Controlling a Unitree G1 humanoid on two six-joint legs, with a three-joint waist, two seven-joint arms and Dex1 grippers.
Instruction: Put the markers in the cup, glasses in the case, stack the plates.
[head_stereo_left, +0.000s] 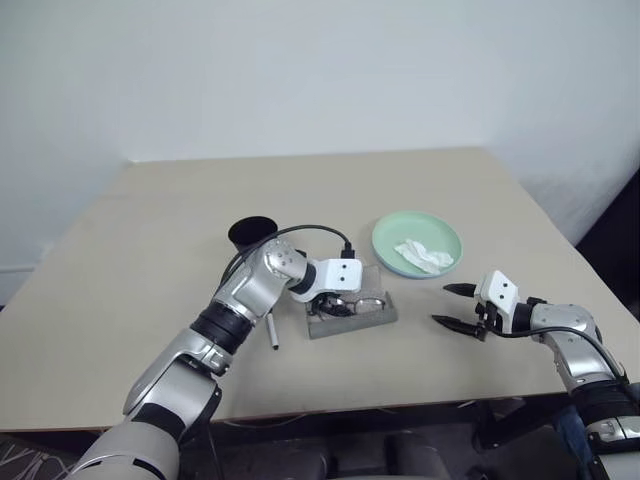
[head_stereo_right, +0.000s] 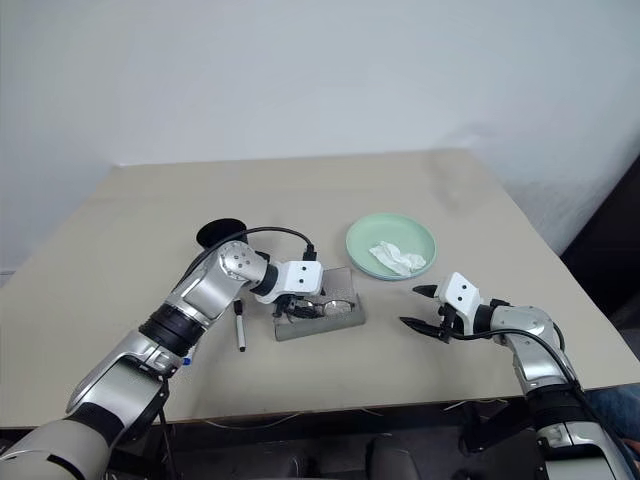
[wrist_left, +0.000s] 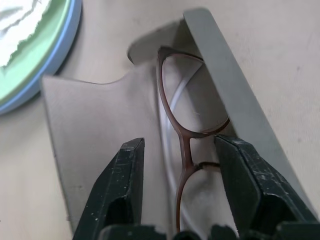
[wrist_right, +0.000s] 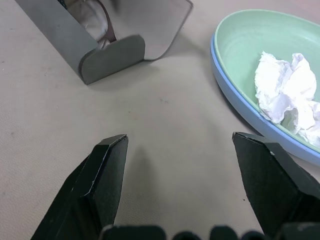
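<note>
The grey case (head_stereo_left: 352, 318) lies open at the table's middle with the brown-framed glasses (wrist_left: 186, 134) resting inside it. My left gripper (wrist_left: 181, 144) is open, a finger on either side of the glasses' bridge, touching neither side. The mint green plate (head_stereo_left: 390, 232) sits on the light blue plate (wrist_right: 241, 109), right of the case. The black cup (head_stereo_left: 252, 232) stands behind my left arm. One thin white marker (head_stereo_left: 273, 332) lies on the table left of the case. My right gripper (head_stereo_left: 455, 305) hovers open and empty, right of the case and in front of the plates.
A crumpled white tissue (head_stereo_left: 424, 256) lies in the green plate. The tan table (head_stereo_left: 150, 260) ends close in front of both arms, and a white wall stands behind it.
</note>
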